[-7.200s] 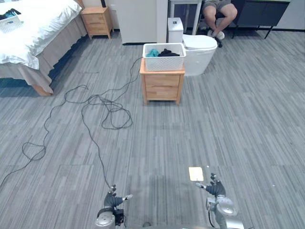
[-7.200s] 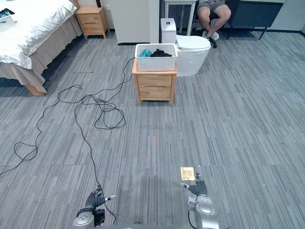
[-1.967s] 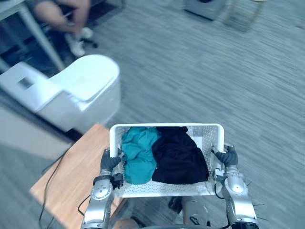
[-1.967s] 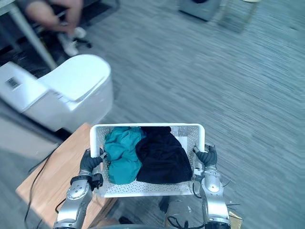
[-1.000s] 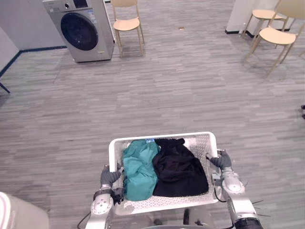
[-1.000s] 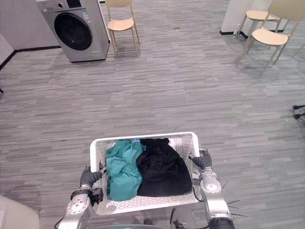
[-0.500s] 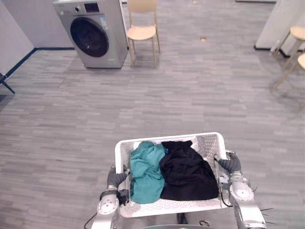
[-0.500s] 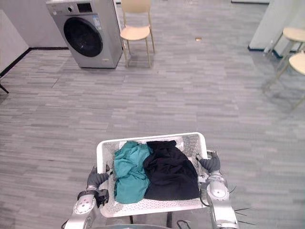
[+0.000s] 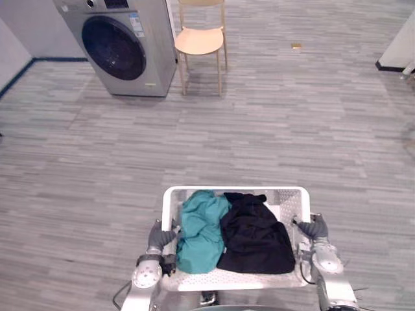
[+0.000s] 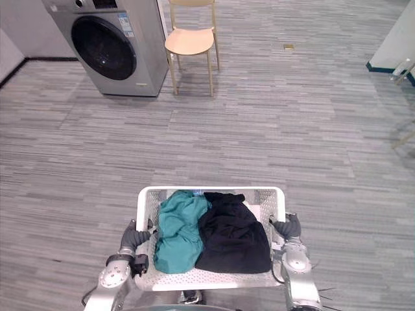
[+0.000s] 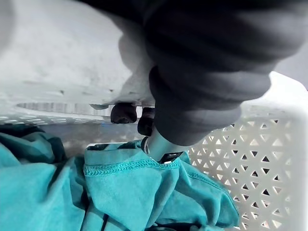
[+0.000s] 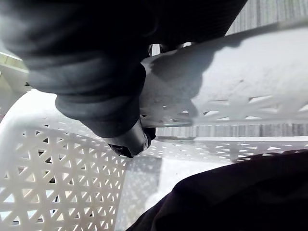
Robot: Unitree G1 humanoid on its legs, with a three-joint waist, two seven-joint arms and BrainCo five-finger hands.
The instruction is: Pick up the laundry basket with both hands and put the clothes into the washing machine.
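Observation:
I hold a white perforated laundry basket point(image 9: 233, 191) low in front of me, off the floor. A teal garment point(image 9: 201, 230) lies in its left half and a black garment point(image 9: 255, 236) in its right half. My left hand point(image 9: 157, 237) is shut on the basket's left rim, and its wrist view shows the fingers point(image 11: 124, 113) hooked over the rim above the teal cloth point(image 11: 120, 192). My right hand point(image 9: 314, 229) is shut on the right rim point(image 12: 231, 72), beside the black garment point(image 12: 231, 192). A grey washing machine point(image 9: 123, 45) with a dark round door, which is closed, stands far ahead on the left.
A pale wooden chair point(image 9: 201, 39) stands right beside the washing machine. A small yellow item point(image 9: 296, 46) lies on the grey striped floor point(image 9: 292, 129) farther back. A white wall corner with a dark skirting point(image 9: 399, 52) shows at the far right.
The whole view has shifted; the washing machine and chair now look larger and nearer. Both hands keep the same grip on the basket, and the clothes lie as before.

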